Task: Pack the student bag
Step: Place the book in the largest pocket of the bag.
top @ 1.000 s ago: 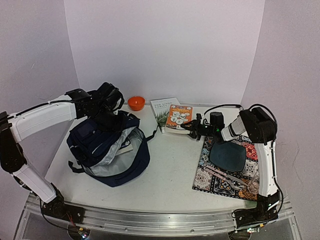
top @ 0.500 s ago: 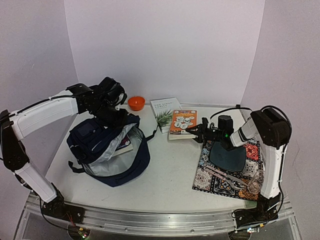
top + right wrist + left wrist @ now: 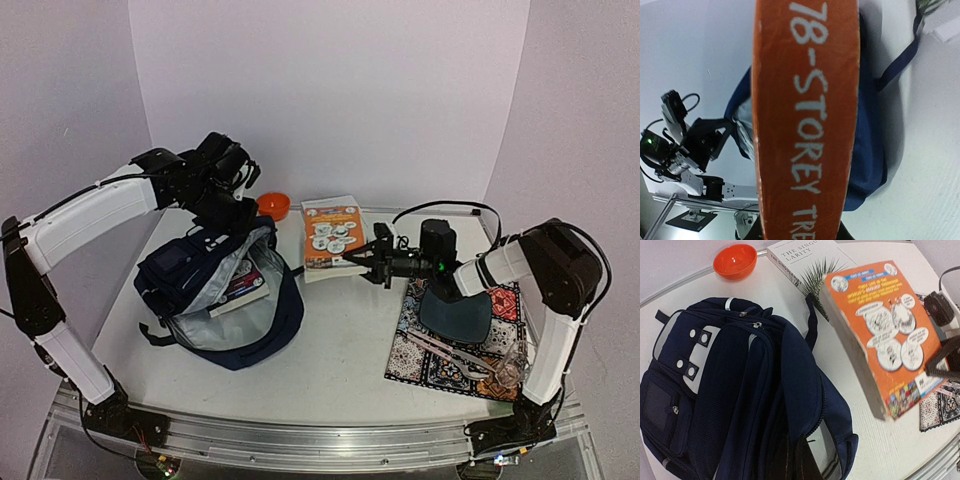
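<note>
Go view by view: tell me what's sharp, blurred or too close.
Top view: even soft light, sharp throughout, only soft shadows by the bag. Left wrist: bag crisp, the book's near corner smeared. Right wrist: the book's spine fills the frame, too close, lettering soft.

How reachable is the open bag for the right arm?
Probably yes: the left gripper holds the student bag open, and bare table separates it from the orange book in the right gripper.
</note>
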`<action>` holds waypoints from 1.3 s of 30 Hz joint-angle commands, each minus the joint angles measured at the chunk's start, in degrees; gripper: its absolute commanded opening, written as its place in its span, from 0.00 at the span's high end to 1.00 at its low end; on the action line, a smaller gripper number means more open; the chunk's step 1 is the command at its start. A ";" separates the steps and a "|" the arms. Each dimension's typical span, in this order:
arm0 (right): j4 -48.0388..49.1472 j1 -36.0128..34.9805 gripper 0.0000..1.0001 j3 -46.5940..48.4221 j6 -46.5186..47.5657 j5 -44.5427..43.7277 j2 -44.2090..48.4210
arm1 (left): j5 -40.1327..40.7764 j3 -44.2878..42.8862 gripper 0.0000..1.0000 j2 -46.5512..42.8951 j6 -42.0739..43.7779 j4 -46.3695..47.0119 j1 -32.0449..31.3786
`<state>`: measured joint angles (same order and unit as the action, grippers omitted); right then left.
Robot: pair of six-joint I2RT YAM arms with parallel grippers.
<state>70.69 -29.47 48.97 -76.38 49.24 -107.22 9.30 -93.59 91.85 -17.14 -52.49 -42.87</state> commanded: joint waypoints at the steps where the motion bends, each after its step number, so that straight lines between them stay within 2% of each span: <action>1: 7.92 -5.33 1.00 3.08 -0.79 2.91 2.34 | 2.75 -6.45 1.00 -0.44 2.61 4.52 0.42; 10: 8.22 -12.97 1.00 8.84 -2.65 4.26 -3.80 | 2.18 -9.56 1.00 0.53 2.15 4.54 0.42; 23: 8.01 -17.74 1.00 17.97 -3.80 5.73 -14.39 | -1.42 -10.23 1.00 -0.26 0.62 4.53 0.44; 27: 5.78 -18.04 1.00 21.25 -3.28 5.26 -16.63 | -5.42 -10.16 1.00 -0.59 0.36 4.56 0.42; 34: -7.59 -18.01 1.00 32.25 0.85 3.51 -21.42 | -15.14 -7.71 1.00 -3.18 0.63 4.52 0.32; 39: -8.86 -18.01 1.00 39.21 -1.95 2.35 -25.87 | -21.42 -6.23 1.00 -5.60 -0.46 4.60 0.24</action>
<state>59.02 -47.44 80.83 -78.91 51.73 -130.97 -2.19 -98.38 93.30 -16.56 -55.22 -41.77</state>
